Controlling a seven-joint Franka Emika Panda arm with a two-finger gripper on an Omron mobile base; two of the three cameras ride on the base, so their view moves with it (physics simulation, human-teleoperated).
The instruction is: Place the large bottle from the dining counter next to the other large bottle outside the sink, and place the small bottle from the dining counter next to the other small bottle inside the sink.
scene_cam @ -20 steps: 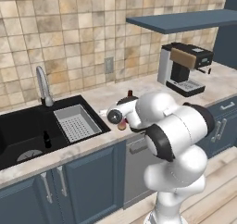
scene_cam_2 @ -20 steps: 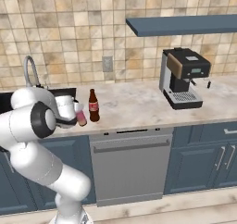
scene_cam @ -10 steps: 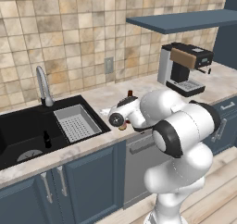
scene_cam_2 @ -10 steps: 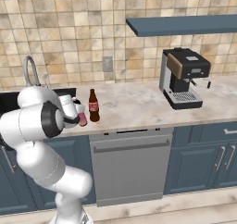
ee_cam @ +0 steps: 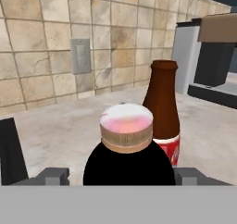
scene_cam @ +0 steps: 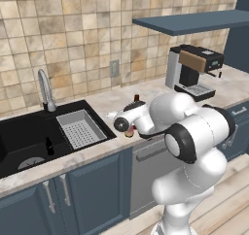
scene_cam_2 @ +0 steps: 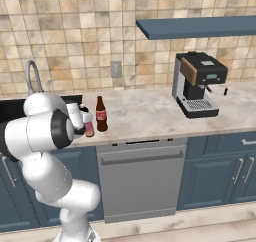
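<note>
The arm is bent low over the counter, gripper clamped on the pink bottle, just beside the brown bottle.

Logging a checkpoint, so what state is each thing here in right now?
large bottle: upright at the gripper, beside the brown bottle.
brown bottle: upright on the counter, free.
small bottle: upright in the sink.
gripper: grip unclear.
dishwasher: shut.
</note>
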